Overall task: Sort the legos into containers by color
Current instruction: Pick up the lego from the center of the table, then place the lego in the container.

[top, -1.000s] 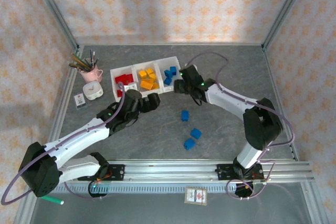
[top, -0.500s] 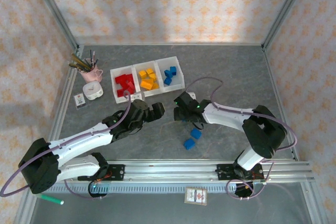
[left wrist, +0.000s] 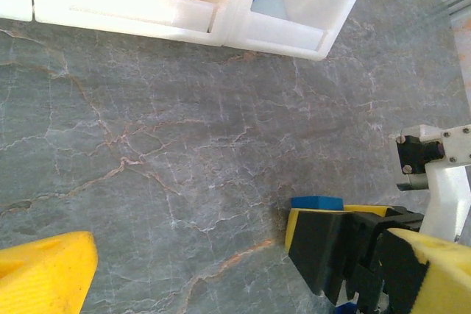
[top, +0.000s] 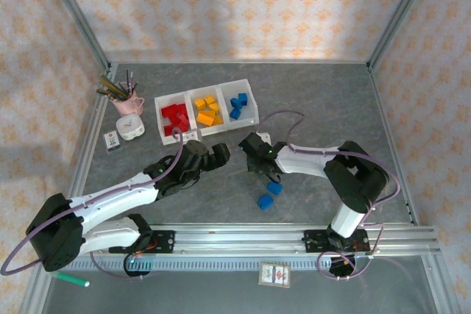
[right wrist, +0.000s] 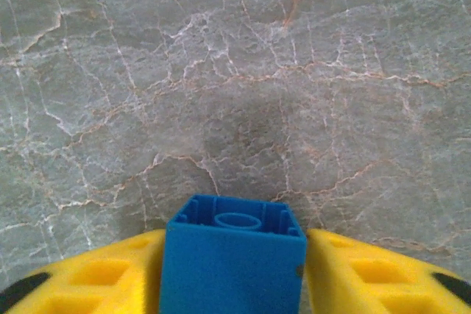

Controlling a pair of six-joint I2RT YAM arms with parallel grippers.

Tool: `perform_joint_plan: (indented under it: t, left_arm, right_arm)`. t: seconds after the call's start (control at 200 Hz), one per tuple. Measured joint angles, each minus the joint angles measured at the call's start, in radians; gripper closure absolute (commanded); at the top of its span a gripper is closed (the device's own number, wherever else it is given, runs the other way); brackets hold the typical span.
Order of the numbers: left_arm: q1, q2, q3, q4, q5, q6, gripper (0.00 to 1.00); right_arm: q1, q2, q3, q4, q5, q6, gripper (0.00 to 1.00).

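Left arm: stretched forward and to the right over the table [top: 316,101]. The left gripper [top: 220,154] hovers above the table, just short of the bins [top: 190,112], its jaws spread wide and empty.
Right arm: elbow folded, forearm reaching left. The right gripper [top: 258,161] is down near the table, close to the left gripper.
Right grip: fingers [right wrist: 353,273] closed against both sides of a blue brick [right wrist: 234,266].
Loose bricks: two blue, one [top: 274,187] just beside the other [top: 265,201], near the right gripper.
Hard to tell: whether the held brick touches the table.
Cut off: in the left wrist view, the top edge cuts the bins.
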Motion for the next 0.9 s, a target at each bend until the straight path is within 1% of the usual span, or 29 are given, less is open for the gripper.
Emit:
perform_joint_plan:
  t: [0.125, 0.25, 0.41, 0.506, 0.681, 0.816, 0.901]
  left_arm:
    - [0.000, 0.007, 0.000, 0.000, 0.000, 0.000, 0.01]
    - [0.000, 0.011, 0.000, -0.002, 0.000, 0.001, 0.01]
    - [0.000, 0.011, 0.006, -0.008, -0.008, 0.004, 0.01]
    - [0.000, 0.010, 0.017, -0.010, -0.022, 0.010, 0.01]
    - [0.010, -0.004, 0.052, -0.047, -0.037, 0.030, 0.01]
    - [0.055, -0.025, 0.071, -0.069, -0.047, 0.045, 0.01]
    - [0.087, -0.040, 0.077, -0.072, -0.049, 0.060, 0.01]
  right_arm:
    - [0.000, 0.003, 0.003, 0.004, 0.010, -0.016, 0.68]
    - [0.000, 0.003, 0.012, 0.004, 0.017, -0.029, 0.72]
    - [0.000, -0.011, 0.029, 0.004, 0.025, -0.054, 0.72]
    - [-0.001, -0.020, 0.068, -0.002, 0.031, -0.074, 0.72]
    - [-0.016, -0.012, 0.225, -0.002, 0.037, -0.115, 0.72]
    - [-0.047, 0.017, 0.336, 0.033, 0.032, -0.143, 0.72]
    - [-0.076, 0.080, 0.418, 0.040, 0.021, -0.161, 0.72]
